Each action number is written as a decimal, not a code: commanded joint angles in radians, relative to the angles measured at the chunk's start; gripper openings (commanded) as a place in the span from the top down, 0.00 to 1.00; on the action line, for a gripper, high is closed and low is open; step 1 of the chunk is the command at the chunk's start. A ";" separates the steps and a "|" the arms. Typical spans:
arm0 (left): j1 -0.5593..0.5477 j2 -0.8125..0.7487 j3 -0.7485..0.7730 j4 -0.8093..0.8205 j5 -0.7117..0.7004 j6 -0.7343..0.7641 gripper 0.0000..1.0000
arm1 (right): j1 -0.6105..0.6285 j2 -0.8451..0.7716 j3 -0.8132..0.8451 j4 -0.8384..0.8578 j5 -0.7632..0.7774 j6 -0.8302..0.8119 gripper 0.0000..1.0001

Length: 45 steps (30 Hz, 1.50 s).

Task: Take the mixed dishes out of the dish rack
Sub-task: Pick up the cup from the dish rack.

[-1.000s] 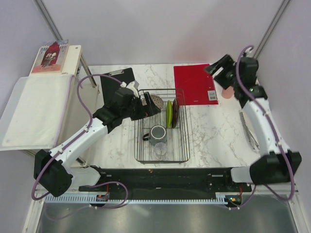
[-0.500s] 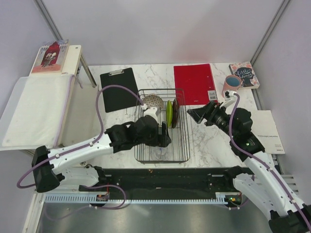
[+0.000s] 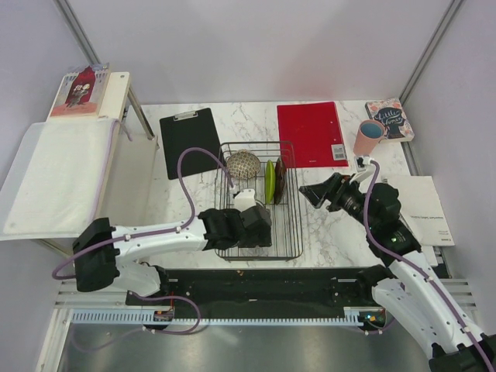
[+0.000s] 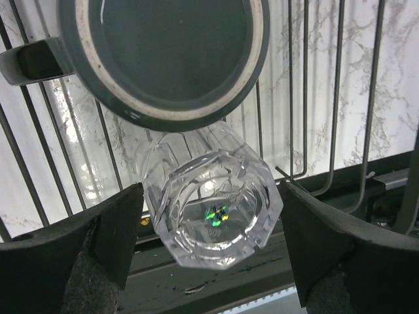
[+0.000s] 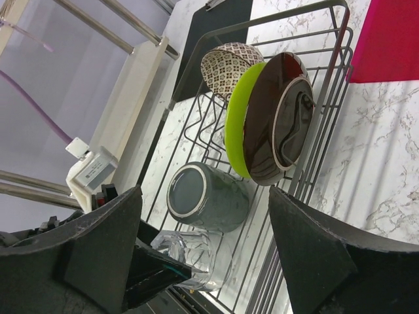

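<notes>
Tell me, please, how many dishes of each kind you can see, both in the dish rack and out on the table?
Plates: 2 (lime-green plate, dark red plate)
Bowls: 1 (beige patterned bowl)
Mugs and cups: 2 (grey mug in the dish rack, pink cup on the table)
Glasses: 1 (clear glass)
Total: 6

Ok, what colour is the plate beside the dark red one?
The plate is lime green, clearest in the right wrist view.
</notes>
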 commanded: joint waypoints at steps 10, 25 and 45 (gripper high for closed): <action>-0.006 0.066 0.063 0.000 -0.051 -0.018 0.31 | 0.002 -0.016 -0.022 0.015 -0.004 -0.017 0.15; -0.126 -0.160 0.227 -0.020 -0.025 0.247 0.98 | 0.004 -0.009 0.128 -0.080 -0.019 -0.043 0.15; 0.609 -0.226 -0.185 1.394 1.175 -0.168 0.98 | 0.002 -0.144 0.088 -0.122 0.024 0.000 0.17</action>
